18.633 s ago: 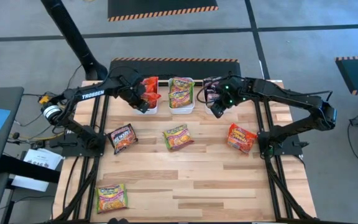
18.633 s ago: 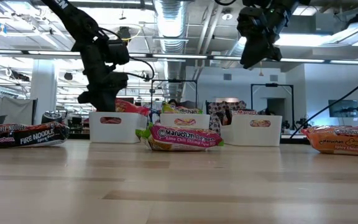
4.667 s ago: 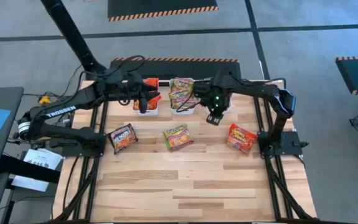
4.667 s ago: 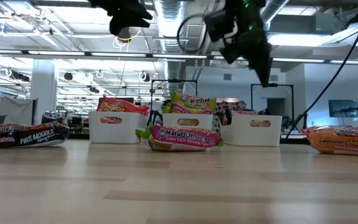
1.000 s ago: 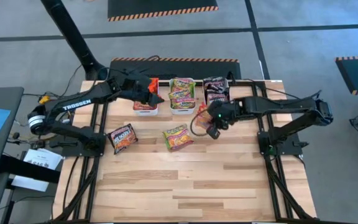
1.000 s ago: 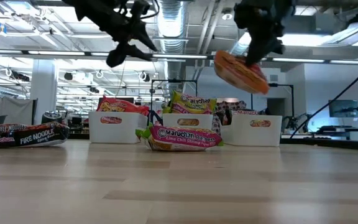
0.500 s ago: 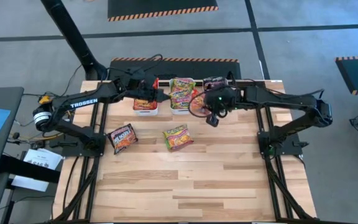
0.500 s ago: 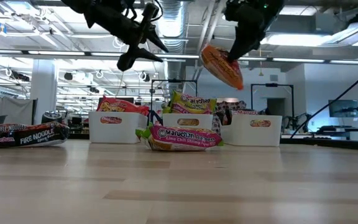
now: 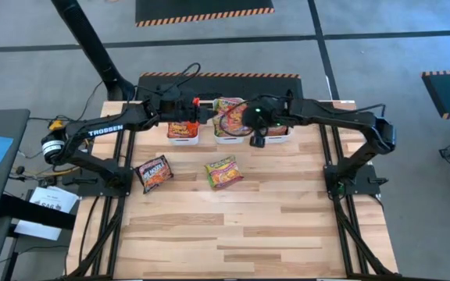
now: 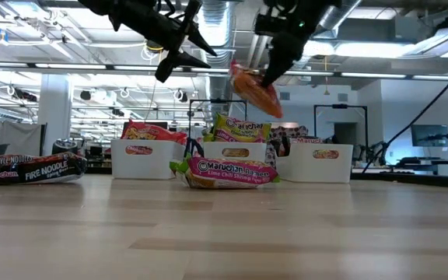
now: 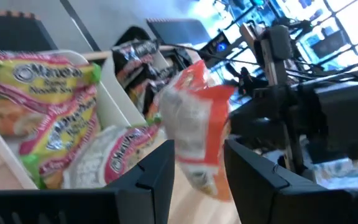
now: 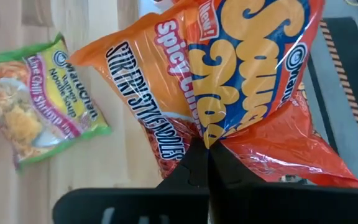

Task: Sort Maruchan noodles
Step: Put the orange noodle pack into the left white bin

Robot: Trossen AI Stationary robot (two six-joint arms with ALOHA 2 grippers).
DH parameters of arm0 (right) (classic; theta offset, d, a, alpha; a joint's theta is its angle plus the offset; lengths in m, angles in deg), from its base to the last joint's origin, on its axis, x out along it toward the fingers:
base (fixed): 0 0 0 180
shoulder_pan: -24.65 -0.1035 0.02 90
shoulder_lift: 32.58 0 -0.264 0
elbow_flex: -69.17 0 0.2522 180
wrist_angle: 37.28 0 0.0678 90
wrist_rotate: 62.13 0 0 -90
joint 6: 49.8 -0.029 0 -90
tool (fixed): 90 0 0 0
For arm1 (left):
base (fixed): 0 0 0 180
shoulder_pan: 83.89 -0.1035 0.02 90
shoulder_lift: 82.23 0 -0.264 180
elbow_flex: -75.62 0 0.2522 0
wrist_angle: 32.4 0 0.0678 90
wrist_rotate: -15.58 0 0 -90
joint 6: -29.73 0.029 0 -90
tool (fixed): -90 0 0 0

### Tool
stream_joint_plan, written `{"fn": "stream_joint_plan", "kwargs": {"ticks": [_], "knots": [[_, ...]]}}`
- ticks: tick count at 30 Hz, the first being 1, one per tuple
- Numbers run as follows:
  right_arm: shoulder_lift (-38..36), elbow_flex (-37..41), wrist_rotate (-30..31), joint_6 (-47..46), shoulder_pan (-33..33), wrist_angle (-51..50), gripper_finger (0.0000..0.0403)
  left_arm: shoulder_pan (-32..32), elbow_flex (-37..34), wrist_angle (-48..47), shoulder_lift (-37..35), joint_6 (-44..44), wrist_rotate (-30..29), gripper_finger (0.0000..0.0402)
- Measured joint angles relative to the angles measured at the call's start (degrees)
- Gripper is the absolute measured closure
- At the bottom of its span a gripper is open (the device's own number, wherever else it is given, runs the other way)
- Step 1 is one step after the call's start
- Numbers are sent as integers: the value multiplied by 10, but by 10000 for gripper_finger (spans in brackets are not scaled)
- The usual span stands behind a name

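My right gripper is shut on an orange Maruchan packet and carries it high over the far middle of the table, by the middle bin. My left gripper stands open near the left bin, pointing across at the orange packet, with nothing between its fingers. Red-orange packets fill the left bin, green ones the middle bin, black ones the right bin. A green packet and a black-red packet lie flat on the table. My right gripper pinches a puckered bit of the orange packet's wrapper between its two shut fingers. The fingers slant down from above. The packet hangs tilted below them, clear of the table and of the bins.
The three white bins stand in a row along the far edge. Both arms meet close together above them. Bare wooden table stretches across the near half. In the low view the room's ceiling pipes and desks show behind.
My right gripper has swung from over the table's right middle toward the far left, rolling its wrist, and has carried the orange packet over to the middle bin. The packet stays lifted clear and has turned with the wrist. My left gripper has tipped up toward level.
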Motion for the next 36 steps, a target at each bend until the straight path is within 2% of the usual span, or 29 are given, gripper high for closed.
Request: {"fn": "stream_joint_plan", "kwargs": {"ticks": [9, 28, 36], "knots": [[57, -66, 4, 36, -7, -1, 401, 0, 0, -5, 0, 19, -16, 277], [54, -69, -6, 31, -5, 9, 401, 0, 0, -4, 0, 29, -4, 277], [54, -69, -13, 31, -19, 14, 401, 3, 0, -4, 0, 28, 20, 277]]}}
